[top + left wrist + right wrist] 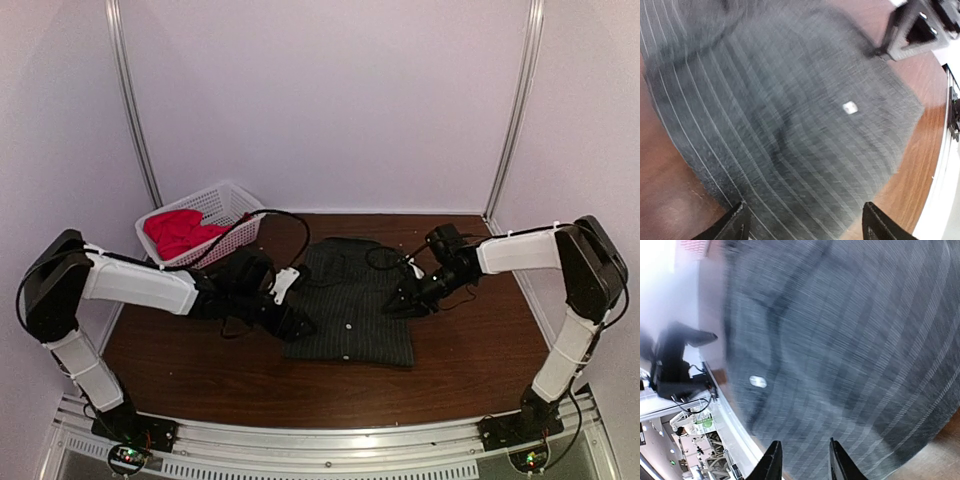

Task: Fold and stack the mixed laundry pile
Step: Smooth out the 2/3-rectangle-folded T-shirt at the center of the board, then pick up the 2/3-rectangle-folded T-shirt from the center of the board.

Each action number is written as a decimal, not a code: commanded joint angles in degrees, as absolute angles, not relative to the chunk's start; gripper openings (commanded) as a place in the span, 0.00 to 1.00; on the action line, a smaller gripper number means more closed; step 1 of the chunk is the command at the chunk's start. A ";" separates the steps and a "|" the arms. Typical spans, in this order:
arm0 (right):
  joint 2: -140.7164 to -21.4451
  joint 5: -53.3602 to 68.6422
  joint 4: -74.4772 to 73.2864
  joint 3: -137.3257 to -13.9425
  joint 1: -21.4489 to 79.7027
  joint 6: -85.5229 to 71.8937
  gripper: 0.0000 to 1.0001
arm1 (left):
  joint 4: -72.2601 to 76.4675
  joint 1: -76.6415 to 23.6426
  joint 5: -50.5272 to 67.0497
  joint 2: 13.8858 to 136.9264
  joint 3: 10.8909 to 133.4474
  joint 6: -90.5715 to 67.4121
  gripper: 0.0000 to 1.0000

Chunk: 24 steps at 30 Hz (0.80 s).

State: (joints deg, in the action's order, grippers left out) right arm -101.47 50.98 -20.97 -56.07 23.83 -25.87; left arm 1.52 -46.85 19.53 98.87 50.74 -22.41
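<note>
The dark pinstriped shirt lies folded into a rough rectangle in the middle of the brown table, two white buttons showing. The red-pink T-shirt is bunched in the white basket at the back left. My left gripper hangs low over the shirt's left edge. In the left wrist view its jaws are spread wide over the striped cloth, holding nothing. My right gripper is at the shirt's right edge. Its fingers stand a narrow gap apart above the cloth, nothing between them.
The white lattice basket stands at the back left corner against the wall. Bare wood shows in front of the shirt, and more to its right. Metal rails run up the back wall. The table's near edge carries a white frame.
</note>
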 commanded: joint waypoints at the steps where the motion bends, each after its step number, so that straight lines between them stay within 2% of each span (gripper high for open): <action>1: -96.99 53.45 -20.97 -63.11 24.79 -26.21 0.34 | 0.36 -53.47 0.50 89.37 50.30 -4.91 0.81; 8: -105.90 55.59 -19.83 -73.34 29.00 -28.06 0.34 | 3.85 -67.83 -24.36 88.61 45.87 13.80 0.82; 15: -117.45 57.27 -16.14 -79.37 31.34 -28.50 0.33 | 8.29 -75.43 -33.21 99.88 50.98 25.13 0.81; 19: -122.79 55.77 -18.83 -82.30 31.46 -25.69 0.32 | 12.26 -77.43 -35.28 106.36 53.22 30.11 0.80; 22: -125.30 54.93 -20.37 -83.08 31.46 -24.12 0.32 | 14.28 -77.60 -39.33 111.59 56.11 32.64 0.77; 24: -126.46 54.29 -21.43 -83.11 31.54 -22.93 0.32 | 16.38 -77.58 -42.54 114.52 57.48 35.33 0.72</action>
State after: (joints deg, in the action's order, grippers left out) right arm -124.79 56.80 -18.92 -81.58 31.40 -26.06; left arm 10.00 -77.76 -35.07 109.82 54.50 28.34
